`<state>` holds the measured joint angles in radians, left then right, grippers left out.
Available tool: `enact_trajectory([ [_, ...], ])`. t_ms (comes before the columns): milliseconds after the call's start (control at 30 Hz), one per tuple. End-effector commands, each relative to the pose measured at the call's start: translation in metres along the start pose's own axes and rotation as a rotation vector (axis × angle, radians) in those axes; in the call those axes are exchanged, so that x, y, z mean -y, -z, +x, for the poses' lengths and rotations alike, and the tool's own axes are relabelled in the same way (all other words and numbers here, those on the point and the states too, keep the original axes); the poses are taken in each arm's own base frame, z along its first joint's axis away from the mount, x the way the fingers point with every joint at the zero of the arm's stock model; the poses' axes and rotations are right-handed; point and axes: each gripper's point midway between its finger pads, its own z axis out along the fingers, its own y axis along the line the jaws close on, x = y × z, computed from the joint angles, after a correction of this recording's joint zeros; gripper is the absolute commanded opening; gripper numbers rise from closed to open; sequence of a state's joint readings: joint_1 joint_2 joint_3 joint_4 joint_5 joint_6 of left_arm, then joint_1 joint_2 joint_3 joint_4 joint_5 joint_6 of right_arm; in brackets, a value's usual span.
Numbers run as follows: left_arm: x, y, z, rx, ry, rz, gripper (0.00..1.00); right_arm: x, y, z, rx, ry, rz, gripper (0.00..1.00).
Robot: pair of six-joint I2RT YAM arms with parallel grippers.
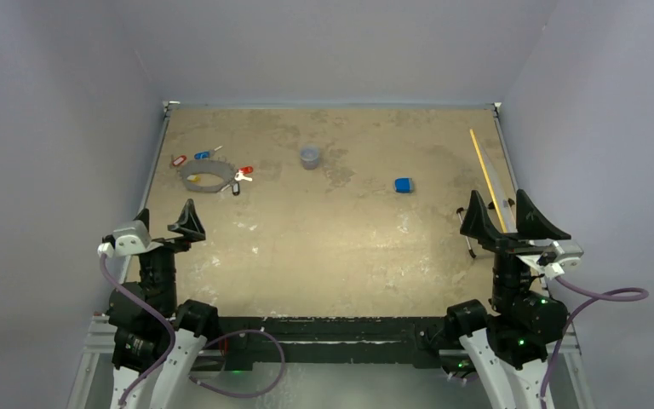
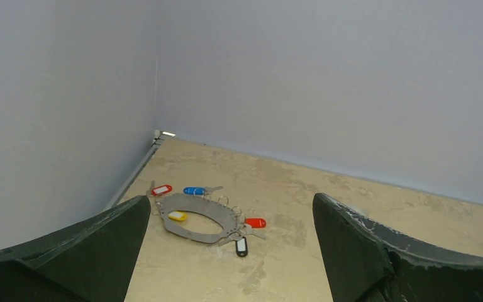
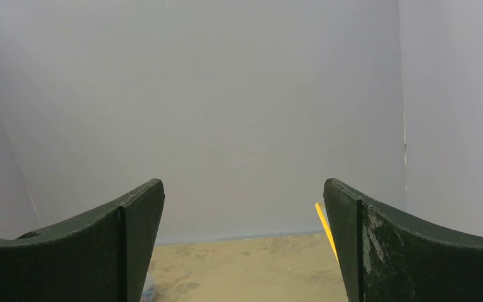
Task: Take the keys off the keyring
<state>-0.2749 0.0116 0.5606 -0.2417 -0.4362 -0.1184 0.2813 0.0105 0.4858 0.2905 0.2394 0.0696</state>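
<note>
1. No text, brand, number or sign can be read in any of the three views.
2. The coloured tags of the keys (image 2: 194,190), lower left of the left wrist view, are too small to show writing.
3. The blue block (image 1: 404,184) and the grey cup (image 1: 310,157), in the upper middle of the top view, are too small to tell.

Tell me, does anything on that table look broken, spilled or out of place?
Nothing looks broken or spilled. The tabletop is blotchy and worn, and a clear panel with a yellow top edge stands slanted near its right edge. The keyring lies flat, far left.
</note>
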Motion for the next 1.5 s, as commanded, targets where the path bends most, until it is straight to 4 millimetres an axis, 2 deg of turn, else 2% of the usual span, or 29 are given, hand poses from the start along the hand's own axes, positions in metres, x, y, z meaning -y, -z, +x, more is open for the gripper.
enact_trajectory([
  [0, 0.002, 0.001, -0.012, 0.036, 0.020, 0.013, 0.99, -0.005, 0.000, -0.011, 0.042, -0.012, -0.027, 0.99],
  [267, 0.002, -0.003, -0.008, 0.015, 0.015, 0.003, 0.99, -0.007, 0.000, -0.011, 0.043, -0.016, -0.036, 0.99],
  [400, 0.009, -0.010, -0.004, -0.027, 0.041, 0.011, 0.99, -0.010, 0.001, -0.008, 0.033, -0.037, -0.051, 0.99],
  [800, 0.029, -0.046, 0.035, -0.192, 0.207, -0.038, 0.99, -0.020, 0.003, -0.005, 0.002, -0.100, -0.090, 0.99],
  [933, 0.029, -0.060, 0.080, -0.309, 0.312, -0.148, 0.99, -0.018, 0.003, -0.005, -0.003, -0.113, -0.077, 0.99],
  [1033, 0.040, -0.068, 0.117, -0.408, 0.367, -0.155, 0.99, -0.020, 0.003, -0.004, -0.005, -0.122, -0.085, 0.99],
  [1133, 0.049, -0.074, 0.146, -0.453, 0.431, -0.152, 0.99, -0.022, 0.003, -0.003, -0.013, -0.133, -0.092, 0.99],
  [1200, 0.051, -0.076, 0.162, -0.483, 0.455, -0.166, 0.99, -0.023, 0.004, -0.003, -0.014, -0.138, -0.096, 0.99],
  [1267, 0.050, -0.082, 0.170, -0.482, 0.487, -0.182, 0.99, -0.024, 0.004, -0.003, -0.017, -0.141, -0.101, 0.99],
  [1467, 0.026, -0.084, 0.203, -0.490, 0.638, -0.263, 0.99, -0.028, 0.004, -0.003, -0.019, -0.159, -0.118, 0.99],
])
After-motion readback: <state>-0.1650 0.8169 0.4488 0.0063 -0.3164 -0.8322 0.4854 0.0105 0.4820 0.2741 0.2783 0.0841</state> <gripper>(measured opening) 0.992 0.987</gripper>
